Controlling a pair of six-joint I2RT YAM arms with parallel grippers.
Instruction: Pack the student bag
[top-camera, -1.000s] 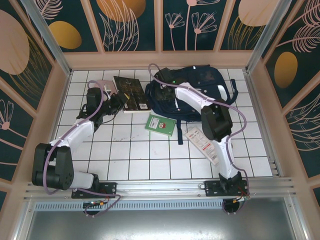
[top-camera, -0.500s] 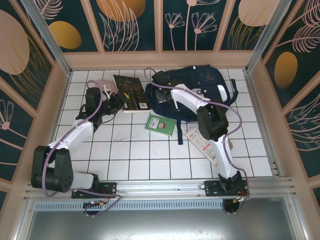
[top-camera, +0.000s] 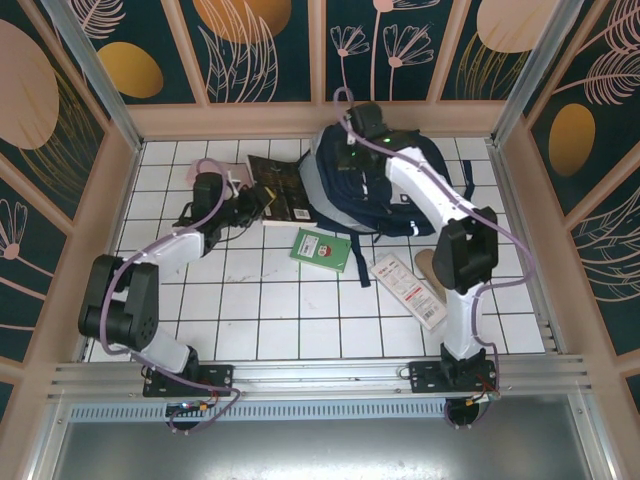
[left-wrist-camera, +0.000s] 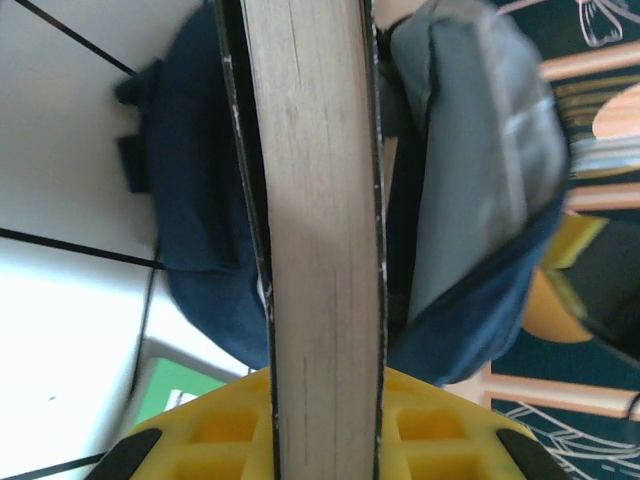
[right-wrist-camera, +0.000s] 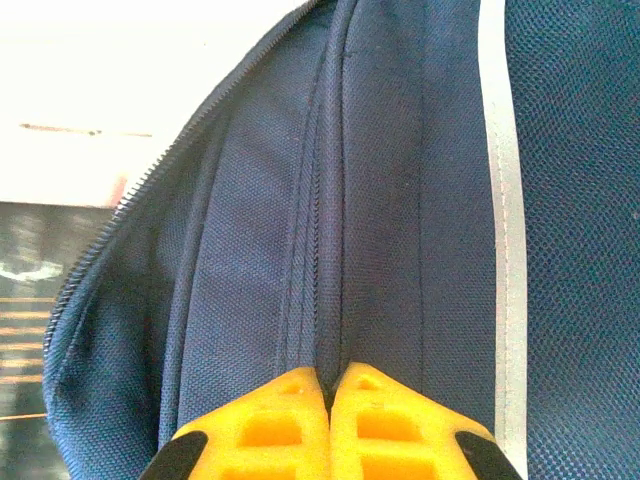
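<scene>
Now that the right gripper (right-wrist-camera: 330, 378), jaws pinching a fabric fold, is lifting open the student bag (top-camera: 350, 195), the left gripper (left-wrist-camera: 322, 440) is bringing its clamped book (left-wrist-camera: 320, 200) closer, the bag's mouth lying just beyond its jaws.

I see left arm (top-camera: 170, 250), right arm (top-camera: 432, 192): glossy white link shells, bulky black joint housings. Both same build. Lilac cable (top-camera: 108, 292) loops along each arm. Black base plates (top-camera: 190, 377) bolted on metal rail (top-camera: 320, 372). Small green light (top-camera: 352, 148) near right wrist. On my wrist feeds, left gripper (left-wrist-camera: 325, 435), right gripper (right-wrist-camera: 330, 385): yellow fingers (right-wrist-camera: 285, 425), square recessed pockets, black rounded corners.
</scene>
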